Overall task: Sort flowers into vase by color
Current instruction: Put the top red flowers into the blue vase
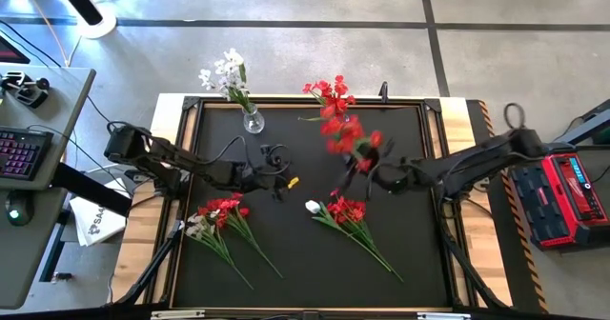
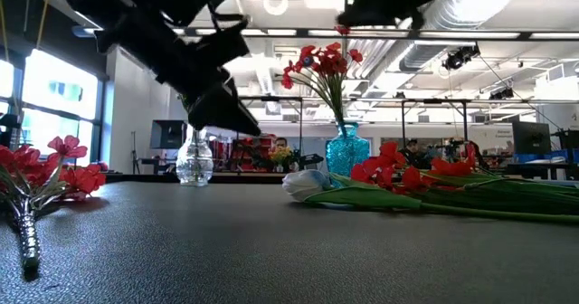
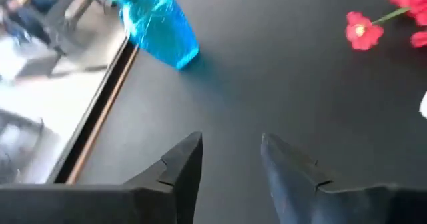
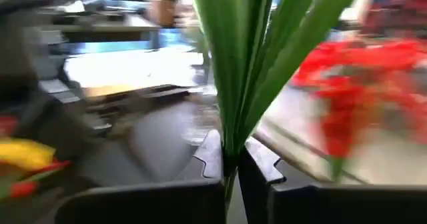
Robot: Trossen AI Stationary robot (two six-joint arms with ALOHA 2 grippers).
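Observation:
A blue vase (image 2: pixel 348 148) at the far middle holds red flowers (image 1: pixel 329 93). A clear vase (image 1: pixel 253 121) at the far left holds white flowers (image 1: pixel 227 72). My right gripper (image 1: pixel 367 172) is shut on a red-bloomed sprig (image 1: pixel 348 134), lifted above the table near the blue vase. My left gripper (image 1: pixel 281 182) hovers open and empty over the table's middle; its wrist view shows its fingers apart (image 3: pixel 230 161) and the blue vase (image 3: pixel 160 24) beyond. Two loose bunches lie flat on the mat: a red and pale one (image 1: pixel 219 215) and a red one with a white bloom (image 1: pixel 345 215). My right gripper pinches the sprig's green stem and leaves (image 4: pixel 230 147) between its two fingers, near the lower end. The fingers come roughly level from the table's right. The sprig is lifted clear of the table, its red blooms (image 4: pixel 347 84) beyond the fingers toward the far side.
The black mat has a raised frame (image 1: pixel 186 120) around it. A small yellow thing (image 1: pixel 293 180) shows beside my left gripper. Bare mat lies between the two vases and along the near edge (image 1: pixel 305 282). A red case (image 1: pixel 567 201) stands off the table's right side.

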